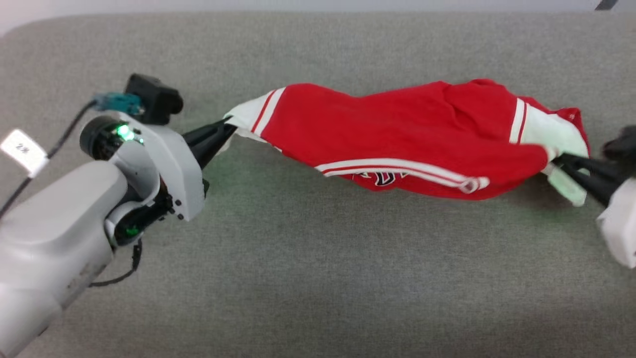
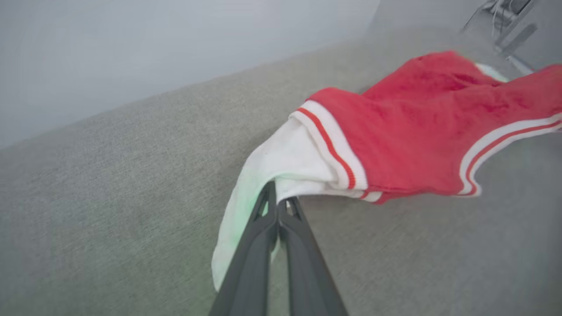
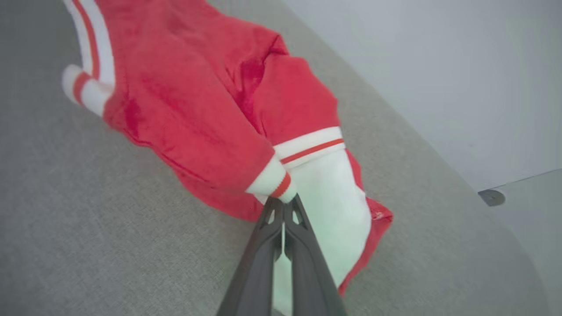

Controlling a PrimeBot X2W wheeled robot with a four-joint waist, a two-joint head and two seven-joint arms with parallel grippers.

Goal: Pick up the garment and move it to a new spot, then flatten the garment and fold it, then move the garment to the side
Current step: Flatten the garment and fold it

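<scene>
With the left gripper (image 1: 224, 125) and right gripper (image 1: 559, 160) each clamped on opposite ends of the shirt (image 1: 397, 134), draw it evenly taut before lowering it flat.

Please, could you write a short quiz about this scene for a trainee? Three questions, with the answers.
1. True or false: the left end effector is shut on a white sleeve of the garment.
2. How is the garment? A: neatly folded. B: bunched, stretched from the left end effector to the right end effector. C: hanging from one end effector.
3. Fill in: the cloth surface below is ___ in colour.
Key: 1 true; 2 B; 3 grey.
</scene>
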